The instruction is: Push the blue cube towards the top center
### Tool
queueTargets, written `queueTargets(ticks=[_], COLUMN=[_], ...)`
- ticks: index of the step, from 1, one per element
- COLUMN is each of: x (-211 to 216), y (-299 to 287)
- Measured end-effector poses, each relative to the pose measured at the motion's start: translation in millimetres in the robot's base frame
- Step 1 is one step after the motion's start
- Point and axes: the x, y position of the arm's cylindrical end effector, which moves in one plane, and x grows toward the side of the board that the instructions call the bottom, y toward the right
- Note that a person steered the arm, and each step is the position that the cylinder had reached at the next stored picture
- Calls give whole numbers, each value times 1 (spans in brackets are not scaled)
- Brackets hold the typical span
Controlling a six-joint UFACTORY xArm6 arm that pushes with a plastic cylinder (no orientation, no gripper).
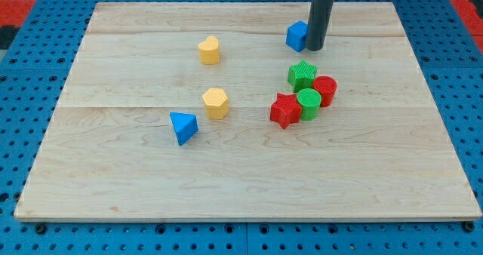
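The blue cube point(296, 35) sits near the view's top, a little right of centre, on the wooden board point(113, 179). My tip point(315, 48) touches or nearly touches the cube's right side. The dark rod rises from there out of the view's top and hides the cube's right edge.
A yellow heart-shaped block point(209, 50) lies left of the cube. A yellow hexagonal block point(216, 102) and a blue triangular block point(183, 126) lie lower left. A cluster sits below the tip: green star point(302, 75), red cylinder point(324, 90), green cylinder point(308, 102), red star point(285, 109).
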Motion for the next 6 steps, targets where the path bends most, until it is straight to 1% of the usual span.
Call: queueTargets(ticks=[1, 2, 3, 4, 5, 6], x=[-2, -17, -16, 2, 28, 42], y=[30, 20, -47, -119, -128, -165])
